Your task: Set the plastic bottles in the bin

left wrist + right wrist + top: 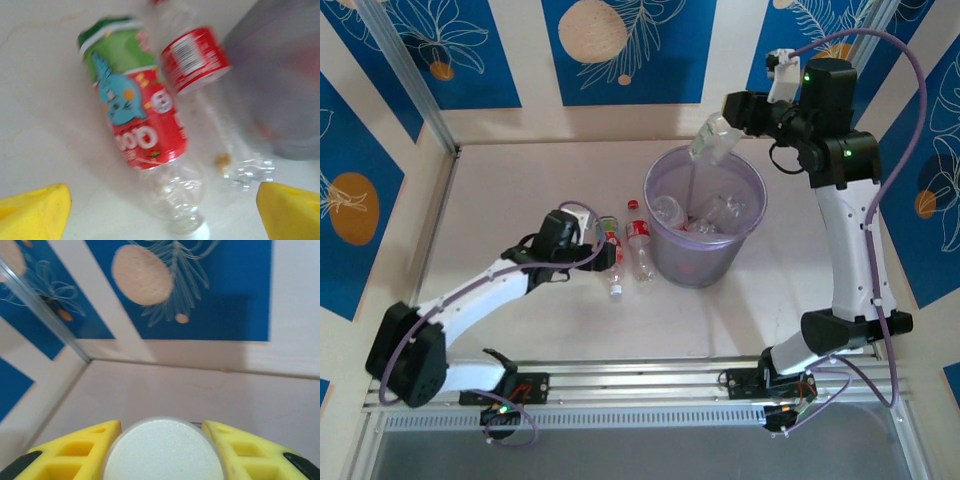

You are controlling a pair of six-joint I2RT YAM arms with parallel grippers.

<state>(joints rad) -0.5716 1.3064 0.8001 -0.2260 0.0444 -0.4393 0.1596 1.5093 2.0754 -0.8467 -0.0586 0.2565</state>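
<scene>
I see the green-label bottle (135,115) and red-label bottle (640,246) lying flat beside the purple bin (692,268); more bottles (712,212) inside, another bottle (713,140) tilted above.

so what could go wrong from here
The right gripper holds a clear bottle near the far rim of the bin; dropped there, it might bounce outside. The green-label bottle and red-label bottle lie side by side, so the open left gripper may knock one aside.
</scene>
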